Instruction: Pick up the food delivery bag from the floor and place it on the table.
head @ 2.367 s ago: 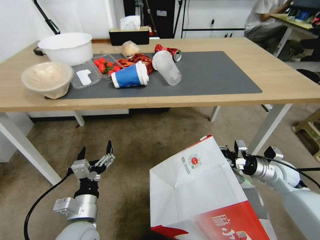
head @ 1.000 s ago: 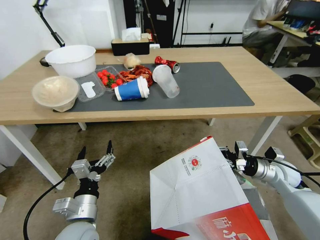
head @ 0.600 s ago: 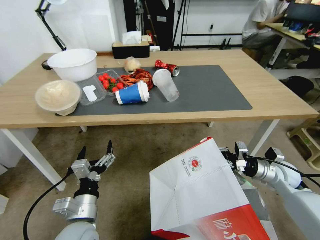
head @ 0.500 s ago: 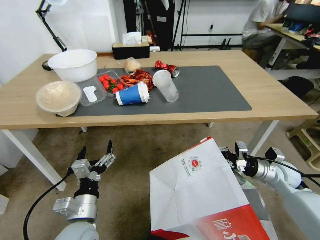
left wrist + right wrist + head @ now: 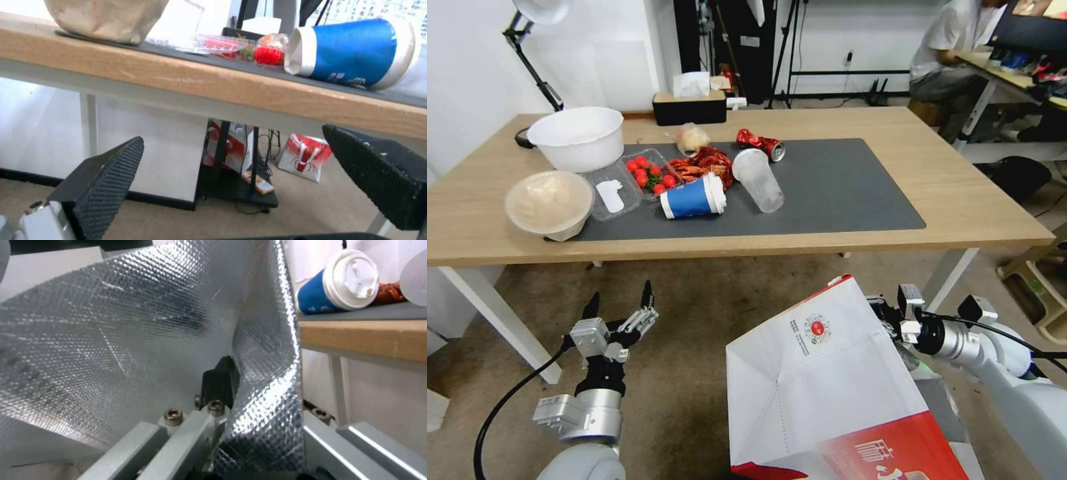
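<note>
The right hand is clamped on the rim of the bag, its foil lining pinched between the fingers. The bag hangs tilted at lower right of the head view, above the floor and short of the bench. It bears a round red logo and white characters on red, too cropped to read. The left hand hovers at lower left, fingers wide apart, holding nothing.
</note>
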Available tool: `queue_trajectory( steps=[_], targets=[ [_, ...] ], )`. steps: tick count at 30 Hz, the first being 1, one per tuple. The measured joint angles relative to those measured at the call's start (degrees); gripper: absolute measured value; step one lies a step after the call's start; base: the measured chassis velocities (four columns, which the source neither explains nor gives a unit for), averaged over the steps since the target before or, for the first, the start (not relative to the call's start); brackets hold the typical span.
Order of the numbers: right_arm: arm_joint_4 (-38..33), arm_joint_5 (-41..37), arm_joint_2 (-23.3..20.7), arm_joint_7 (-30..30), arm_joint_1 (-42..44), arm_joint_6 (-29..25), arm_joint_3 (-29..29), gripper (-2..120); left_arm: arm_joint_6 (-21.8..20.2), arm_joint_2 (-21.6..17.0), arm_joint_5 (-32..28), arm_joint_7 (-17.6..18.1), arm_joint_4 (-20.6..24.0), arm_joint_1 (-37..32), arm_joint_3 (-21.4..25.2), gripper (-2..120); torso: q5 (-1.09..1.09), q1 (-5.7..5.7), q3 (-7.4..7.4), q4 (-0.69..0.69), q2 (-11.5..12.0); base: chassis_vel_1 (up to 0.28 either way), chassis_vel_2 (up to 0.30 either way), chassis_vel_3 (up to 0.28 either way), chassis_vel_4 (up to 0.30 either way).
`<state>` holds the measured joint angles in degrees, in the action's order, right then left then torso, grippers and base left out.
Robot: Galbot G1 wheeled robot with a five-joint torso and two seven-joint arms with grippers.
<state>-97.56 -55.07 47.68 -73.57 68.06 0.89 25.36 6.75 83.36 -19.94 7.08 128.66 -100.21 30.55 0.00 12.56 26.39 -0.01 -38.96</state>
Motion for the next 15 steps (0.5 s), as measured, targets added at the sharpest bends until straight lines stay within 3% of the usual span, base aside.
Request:
queue_trajectory(
  steps=[15],
  targets=[
    [-0.88, -0.15, -0.43, -0.1, 1.19, 0.04, 0.48, 0, 0.03, 0.16, 0.12, -0.13, 0.56, -0.27, -0.2, 100, 0.0, 1.45, 2.08, 0.0, -3.54, 0.0, 0.0, 0.0, 0.0]
  ],
)
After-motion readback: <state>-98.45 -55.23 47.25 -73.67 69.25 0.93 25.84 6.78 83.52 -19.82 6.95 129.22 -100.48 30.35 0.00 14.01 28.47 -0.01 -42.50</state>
